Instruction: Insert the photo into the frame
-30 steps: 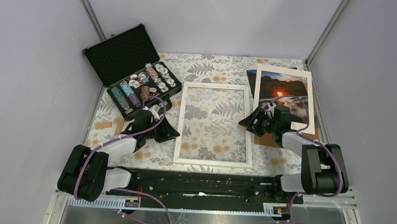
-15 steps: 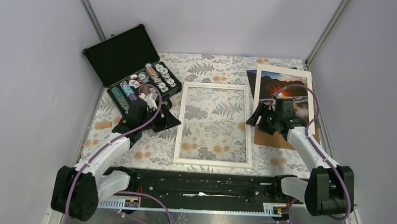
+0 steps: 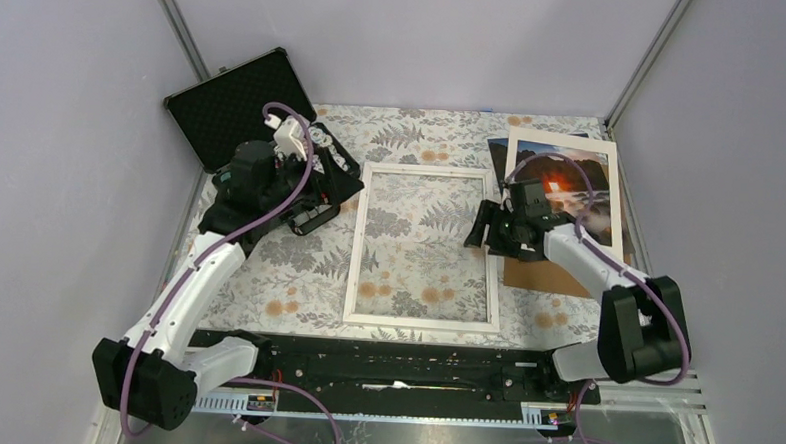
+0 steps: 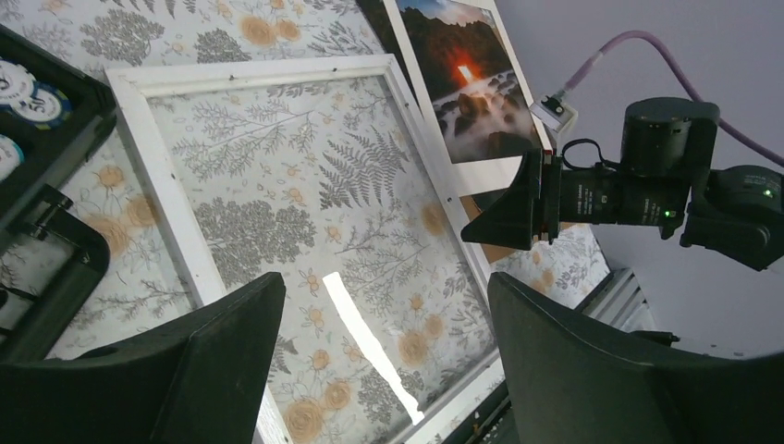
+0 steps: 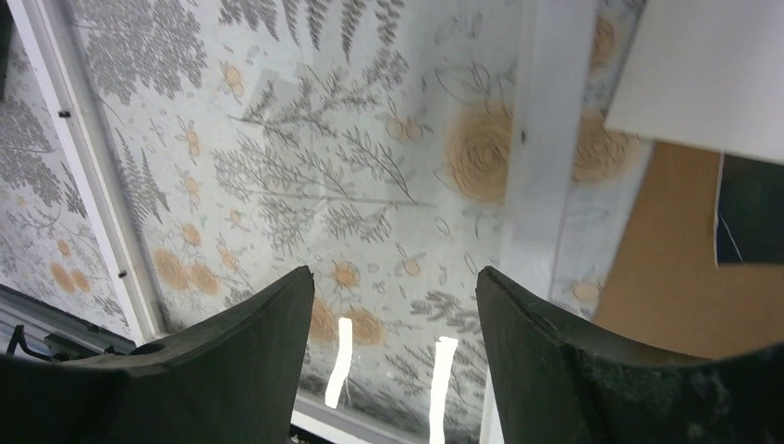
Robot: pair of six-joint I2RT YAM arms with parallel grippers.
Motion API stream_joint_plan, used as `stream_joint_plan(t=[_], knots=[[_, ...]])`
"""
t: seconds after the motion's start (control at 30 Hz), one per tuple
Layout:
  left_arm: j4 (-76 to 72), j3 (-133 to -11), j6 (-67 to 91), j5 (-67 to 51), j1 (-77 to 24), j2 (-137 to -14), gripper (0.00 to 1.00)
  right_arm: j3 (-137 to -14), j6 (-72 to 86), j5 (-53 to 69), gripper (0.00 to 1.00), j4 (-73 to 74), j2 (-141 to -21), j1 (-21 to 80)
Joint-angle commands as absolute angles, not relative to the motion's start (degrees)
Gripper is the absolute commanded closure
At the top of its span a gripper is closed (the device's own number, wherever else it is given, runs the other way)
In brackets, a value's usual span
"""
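Observation:
The white frame (image 3: 357,250) lies flat mid-table, its glossy pane showing the floral cloth through it. The photo (image 3: 563,144), a red sun over dark mountains with a white border, rests at the back right on a brown board (image 3: 557,279), apart from the frame. My right gripper (image 3: 482,231) hovers open over the frame's right rail (image 5: 545,139), nothing between its fingers (image 5: 396,273). My left gripper (image 3: 325,204) is raised by the frame's left side, open and empty (image 4: 386,282). The left wrist view shows the frame (image 4: 259,70), the photo (image 4: 462,83) and the right gripper (image 4: 518,203).
An open black foam-lined case (image 3: 224,100) of chips stands at the back left, partly hidden by my left arm. A second dark print (image 3: 497,151) pokes out under the photo's left edge. Grey walls close in on both sides.
My left arm has lifted and swung back toward the chip case, its jaws opening wider. The right gripper has barely moved, still over the frame's right rail.

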State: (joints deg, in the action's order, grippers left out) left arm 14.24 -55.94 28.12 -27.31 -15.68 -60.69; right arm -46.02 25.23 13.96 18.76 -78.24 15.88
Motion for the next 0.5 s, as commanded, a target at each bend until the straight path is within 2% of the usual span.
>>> stream_joint_plan(t=[0.0, 0.17, 0.47], knots=[[14.2, -58.2, 24.8, -27.7, -15.8, -62.7, 0.14, -52.1, 25.2, 11.6, 0.28, 15.8, -83.3, 17.1], [11.5, -54.1, 21.9, -22.5, -15.8, -62.0, 0.13, -55.1, 26.7, 8.4, 0.26, 11.6, -88.6, 17.0], [13.3, -52.3, 20.1, -21.1, -16.2, -60.4, 0.13, -57.4, 29.1, 6.0, 0.26, 8.6, -97.4, 17.0]])
